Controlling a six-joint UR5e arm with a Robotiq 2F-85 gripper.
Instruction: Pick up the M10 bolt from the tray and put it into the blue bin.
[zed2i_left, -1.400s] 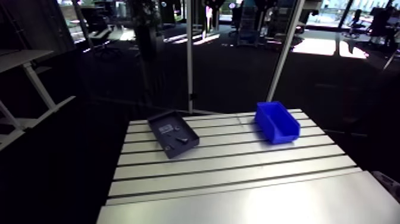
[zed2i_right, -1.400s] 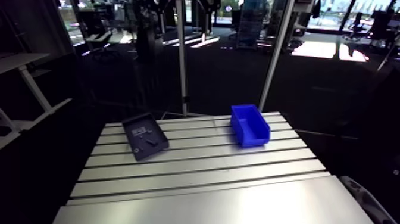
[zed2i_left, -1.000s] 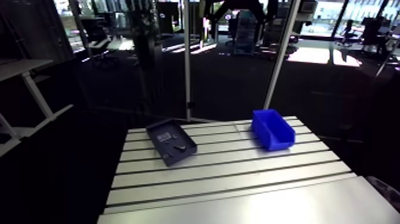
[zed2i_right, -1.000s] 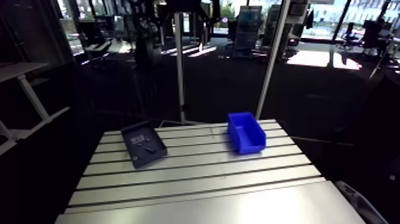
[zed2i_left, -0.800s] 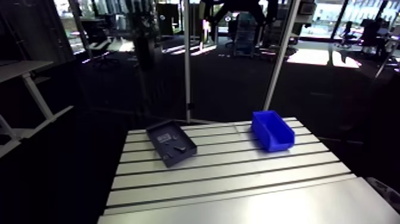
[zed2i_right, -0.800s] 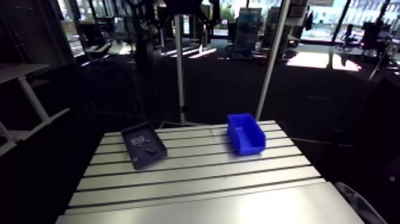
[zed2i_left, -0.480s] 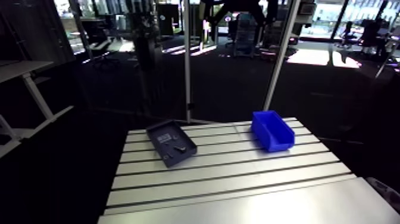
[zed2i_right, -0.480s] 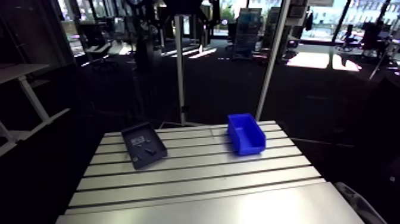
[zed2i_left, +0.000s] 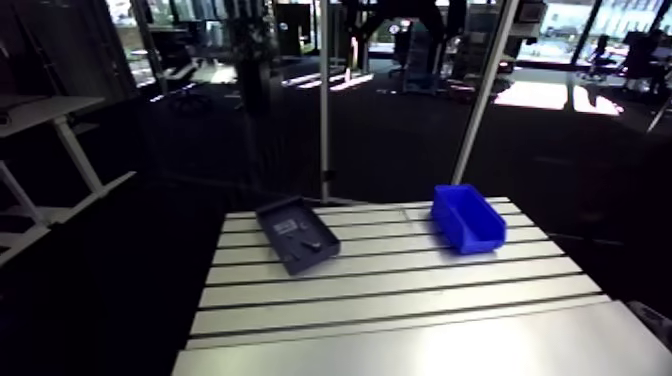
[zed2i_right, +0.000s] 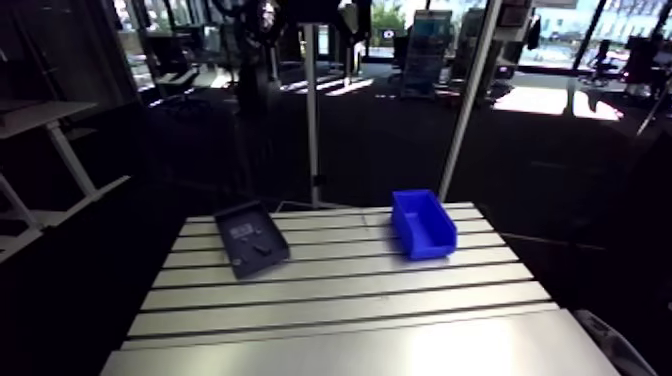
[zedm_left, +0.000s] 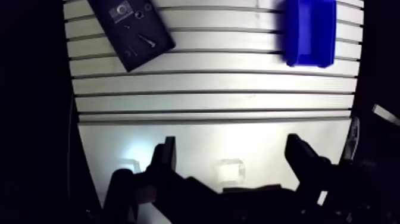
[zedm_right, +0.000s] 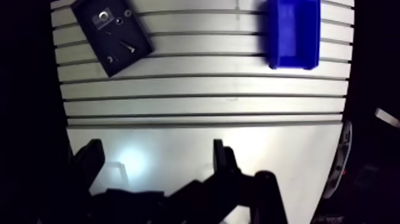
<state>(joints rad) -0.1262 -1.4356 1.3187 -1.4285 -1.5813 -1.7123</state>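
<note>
Gripper (zedm_left: 233, 159): spread wide, held nothing, hung above the table's (zedm_left: 208, 83) smooth near part.
Bolt (zedm_left: 147, 40): lay inside the dark tray (zedm_left: 110, 27), among small parts.
Tray: sat askew at one far corner.
Blue bin (zedm_left: 309, 58): stood well apart from tray, at the other far corner.

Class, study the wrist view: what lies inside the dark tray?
The tray holds a slim bolt, a ring-shaped piece and smaller bits too small to identify. Nothing covers it.
</note>
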